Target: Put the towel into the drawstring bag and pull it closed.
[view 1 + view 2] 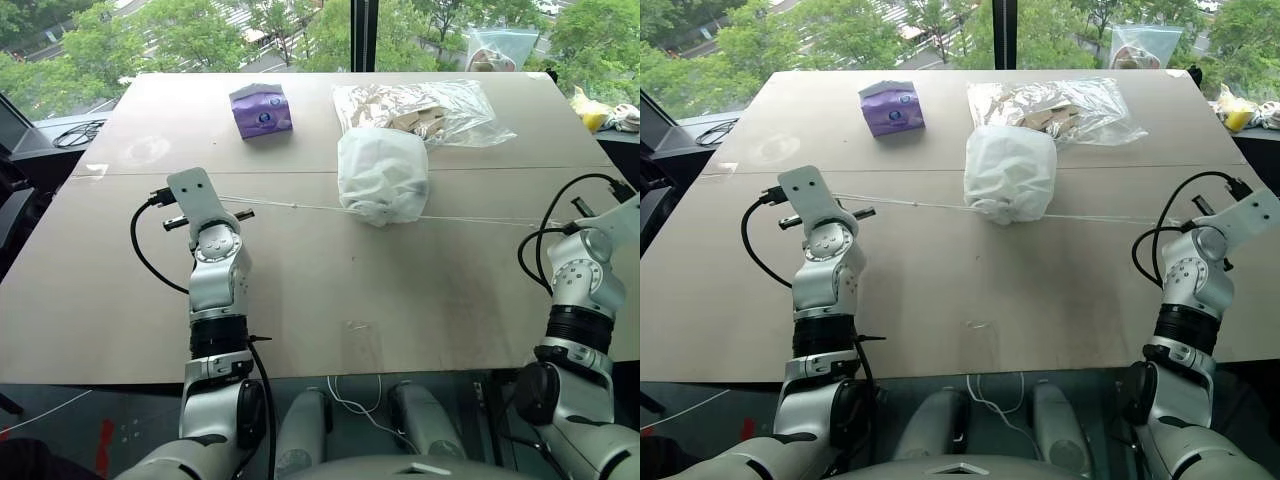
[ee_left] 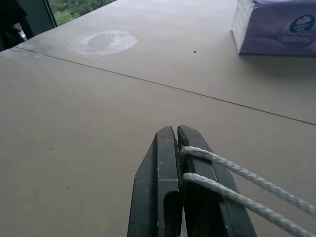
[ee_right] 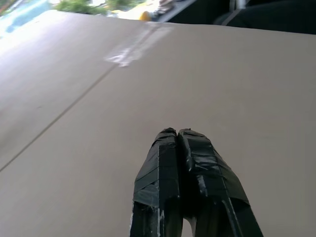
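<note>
Table (image 1: 300,290) spans the whole scene w/ the drawstring bag (image 1: 383,175) sitting roughly mid-table, bulging and bunched at its mouth, so the towel is prob. already inside; no green shows through, can't confirm. Cords (image 1: 300,207) run out taut from the bag mouth to both sides, one line toward each arm, which reads as the closing pull: arms spread wide apart so the tension cinches the neck. Behind the bag, touching or just beside it, lies a clear plastic bag of beige items (image 1: 425,108); a purple packet (image 1: 261,110) sits further left, apart from everything, both out of the way of the cord line. Left gripper (image 2: 176,136) is clenched on the cord: the wrist view shows two white strands coming out from between its black fingers, a detail the head views can't resolve. Right gripper (image 3: 177,136) is pressed fully together too, but its wrist view gives just bare tabletop ahead and no cord visible, so can't tell if it grips the strand; head view only shows the line running toward that arm.
</note>
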### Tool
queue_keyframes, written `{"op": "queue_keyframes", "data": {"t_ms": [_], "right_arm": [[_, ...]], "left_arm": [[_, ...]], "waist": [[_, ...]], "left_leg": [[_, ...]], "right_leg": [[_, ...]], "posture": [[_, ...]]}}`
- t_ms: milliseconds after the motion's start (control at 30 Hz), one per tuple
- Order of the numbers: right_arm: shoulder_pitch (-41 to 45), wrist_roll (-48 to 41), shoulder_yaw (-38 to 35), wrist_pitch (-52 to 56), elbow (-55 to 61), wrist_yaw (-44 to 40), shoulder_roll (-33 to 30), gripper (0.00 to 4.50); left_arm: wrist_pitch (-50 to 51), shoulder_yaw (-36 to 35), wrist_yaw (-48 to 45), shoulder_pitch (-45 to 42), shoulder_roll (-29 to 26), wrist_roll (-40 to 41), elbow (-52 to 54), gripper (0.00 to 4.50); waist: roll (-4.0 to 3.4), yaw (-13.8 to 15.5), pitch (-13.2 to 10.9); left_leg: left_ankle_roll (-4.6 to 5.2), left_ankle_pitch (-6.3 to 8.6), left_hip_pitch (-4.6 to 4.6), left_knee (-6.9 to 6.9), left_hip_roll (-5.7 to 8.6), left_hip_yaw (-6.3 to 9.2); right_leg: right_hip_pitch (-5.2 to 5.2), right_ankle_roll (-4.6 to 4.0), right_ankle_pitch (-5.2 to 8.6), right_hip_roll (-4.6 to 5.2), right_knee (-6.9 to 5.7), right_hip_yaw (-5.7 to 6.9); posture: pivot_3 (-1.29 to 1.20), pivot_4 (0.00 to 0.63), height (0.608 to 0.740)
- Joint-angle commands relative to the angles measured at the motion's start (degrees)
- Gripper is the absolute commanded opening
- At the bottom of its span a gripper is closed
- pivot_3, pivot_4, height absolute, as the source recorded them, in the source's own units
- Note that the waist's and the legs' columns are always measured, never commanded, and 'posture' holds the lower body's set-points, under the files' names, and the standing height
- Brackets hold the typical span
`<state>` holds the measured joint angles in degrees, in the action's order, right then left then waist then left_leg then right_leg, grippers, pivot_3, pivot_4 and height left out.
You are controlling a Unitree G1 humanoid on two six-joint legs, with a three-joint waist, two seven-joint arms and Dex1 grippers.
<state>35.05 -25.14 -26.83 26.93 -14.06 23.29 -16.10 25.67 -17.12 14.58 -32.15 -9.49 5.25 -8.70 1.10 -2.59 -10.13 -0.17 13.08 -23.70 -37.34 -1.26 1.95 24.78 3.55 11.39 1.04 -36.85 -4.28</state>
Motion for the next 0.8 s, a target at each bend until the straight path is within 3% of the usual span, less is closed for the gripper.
{"op": "queue_keyframes", "data": {"t_ms": [33, 67, 100, 133, 200, 233, 400, 500, 800], "right_arm": [[-0.7, 1.4, 11.0, 2.0, 6.1, -15.5, -2.7, 0.00], [-1.3, 1.8, 13.7, 0.8, 7.6, -20.1, -3.7, 0.60], [-1.7, 1.5, 15.2, 0.6, 8.9, -23.7, -4.3, 0.77], [-2.3, 0.6, 16.7, 1.1, 10.5, -27.6, -5.0, 1.35], [-4.2, -0.5, 19.5, 3.2, 13.4, -34.8, -7.5, 2.06], [-5.6, -0.6, 21.0, 4.2, 14.9, -38.7, -9.5, 2.66], [-14.9, 1.4, 26.3, 5.9, 20.1, -56.1, -24.4, 4.50], [-17.8, 2.4, 25.7, 5.4, 19.9, -60.7, -29.2, 4.50], [-20.9, 9.3, 25.7, -0.3, 16.1, -67.8, -36.7, 4.50]], "left_arm": [[2.3, 8.7, -18.6, -0.4, 0.5, 6.7, 1.2, 0.07], [0.4, 13.4, -24.8, 0.5, -1.7, 5.2, 2.0, 0.00], [-1.0, 15.9, -28.8, 1.3, -3.3, 4.4, 2.6, 0.00], [-1.2, 16.5, -32.2, 1.8, -4.2, 5.5, 3.2, 0.00], [-2.2, 16.7, -37.6, 2.0, -6.6, 7.2, 3.4, 0.54], [-3.2, 17.2, -41.3, 2.2, -8.7, 7.6, 3.3, 0.93], [-0.9, 21.8, -63.4, 8.7, -24.2, 9.6, 5.4, 2.79], [-3.6, 21.7, -68.6, 11.7, -29.8, 8.5, 3.9, 4.21], [-11.4, 18.1, -69.4, 9.9, -33.1, 6.2, -4.7, 4.21]], "waist": [[-0.02, 0.1, 0.0], [-0.02, 0.2, 0.0], [-0.02, 0.1, 0.0], [-0.02, 0.1, 0.0], [-0.02, 0.1, 0.0], [-0.02, 0.1, 0.0], [-0.04, 0.0, 0.0], [-0.03, 0.1, 0.0], [-0.02, 0.1, 0.0]], "left_leg": [[0.00, 0.00, 0.00, 0.00, 0.00, 0.00], [0.00, 0.00, -0.01, 0.00, 0.00, 0.03], [0.00, 0.00, -0.03, 0.00, 0.00, 0.04], [0.00, 0.00, -0.04, 0.00, 0.00, 0.03], [0.00, 0.00, -0.05, 0.03, 0.00, 0.03], [0.00, 0.00, -0.06, 0.06, 0.00, 0.04], [0.00, 0.01, -0.01, 0.19, -0.03, 0.00], [0.00, 0.01, -0.02, 0.09, -0.03, -0.06], [0.02, -0.02, 0.11, -0.12, -0.09, -0.10]], "right_leg": [[0.00, 0.00, 0.00, 0.00, 0.00, 0.00], [0.00, 0.00, 0.00, -0.01, 0.00, 0.03], [0.00, 0.00, 0.01, -0.02, 0.00, 0.05], [0.01, 0.00, 0.01, -0.01, 0.03, 0.05], [0.01, 0.00, 0.01, -0.01, 0.06, 0.04], [0.02, -0.01, 0.01, -0.01, 0.08, 0.04], [0.04, -0.03, 0.05, -0.01, 0.12, 0.03], [0.05, -0.05, 0.27, 0.02, 0.13, 0.00], [-0.02, -0.01, 0.30, -0.02, 0.03, -0.01]], "posture": [[0.00, 0.150, 0.740], [0.00, 0.150, 0.740], [0.00, 0.150, 0.740], [0.00, 0.150, 0.740], [0.00, 0.150, 0.740], [0.00, 0.150, 0.740], [0.00, 0.150, 0.740], [0.00, 0.150, 0.740], [0.00, 0.150, 0.740]]}}
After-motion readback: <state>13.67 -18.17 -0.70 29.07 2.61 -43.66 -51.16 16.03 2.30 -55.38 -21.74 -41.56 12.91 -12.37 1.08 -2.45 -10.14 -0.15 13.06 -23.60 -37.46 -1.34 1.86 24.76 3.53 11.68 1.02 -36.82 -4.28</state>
